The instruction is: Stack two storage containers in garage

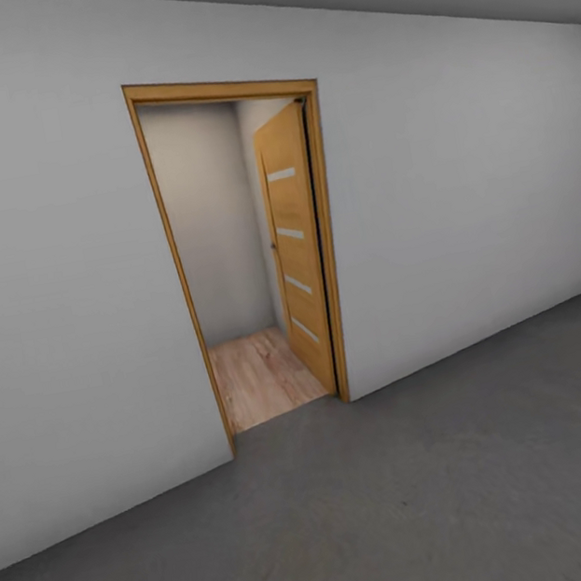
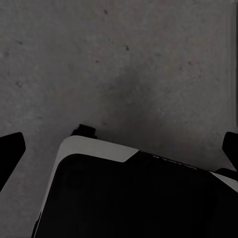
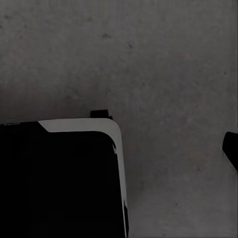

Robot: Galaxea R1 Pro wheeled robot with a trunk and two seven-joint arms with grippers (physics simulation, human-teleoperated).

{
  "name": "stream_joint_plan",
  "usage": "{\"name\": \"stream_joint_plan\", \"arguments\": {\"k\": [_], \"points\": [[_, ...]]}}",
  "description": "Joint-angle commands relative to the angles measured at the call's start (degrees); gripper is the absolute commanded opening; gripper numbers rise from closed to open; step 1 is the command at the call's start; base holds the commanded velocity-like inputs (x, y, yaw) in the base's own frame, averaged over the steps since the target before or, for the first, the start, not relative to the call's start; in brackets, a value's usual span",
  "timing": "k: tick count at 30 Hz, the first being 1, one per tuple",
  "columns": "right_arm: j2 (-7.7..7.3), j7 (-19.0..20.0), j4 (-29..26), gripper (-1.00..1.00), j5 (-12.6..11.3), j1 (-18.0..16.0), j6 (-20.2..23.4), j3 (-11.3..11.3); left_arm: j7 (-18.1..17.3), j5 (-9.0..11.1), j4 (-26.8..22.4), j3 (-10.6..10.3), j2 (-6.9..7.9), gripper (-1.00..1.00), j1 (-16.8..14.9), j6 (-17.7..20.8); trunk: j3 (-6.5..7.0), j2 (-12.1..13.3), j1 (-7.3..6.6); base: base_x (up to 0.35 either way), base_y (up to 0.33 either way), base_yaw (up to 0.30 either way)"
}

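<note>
The two storage containers are out of view. I stand in the garage on its dark grey concrete floor point(image 1: 438, 493), facing a light-grey wall point(image 1: 68, 318). In the left wrist view my left gripper point(image 2: 119, 148) hangs open over the floor point(image 2: 124, 59), one dark fingertip point(image 2: 10, 148) at each edge of the picture and nothing between them. My right gripper point(image 3: 119, 153) also hangs over bare concrete point(image 3: 163, 64). One of its fingertips point(image 3: 231, 148) shows at the picture's far edge, spread wide, and it holds nothing.
A wood-framed doorway point(image 1: 246, 251) opens in the wall ahead, its honey-brown door point(image 1: 297, 242) swung inward. Pale wood-plank flooring point(image 1: 262, 375) lies beyond it. The corners of my black and white base point(image 2: 129, 193) point(image 3: 59, 173) show under both wrists.
</note>
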Motion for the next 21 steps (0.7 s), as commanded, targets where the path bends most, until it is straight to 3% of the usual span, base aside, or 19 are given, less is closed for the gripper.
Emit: {"name": "stream_joint_plan", "arguments": {"k": [1,21], "points": [[0.01,0.0,0.2,1.00,-0.5,-0.1,-0.3,0.5,0.2,0.3,0.0,-0.4,-0.02,1.00,0.0,-0.2,-0.01,0.0,0.05,0.297,-0.109,0.000],[0.07,-0.1,0.2,1.00,-0.6,-0.1,-0.1,0.4,0.3,0.4,0.1,-0.4,0.18,1.00,0.0,-0.1,-0.01,0.0,0.05,0.301,-0.140,0.000]]}}
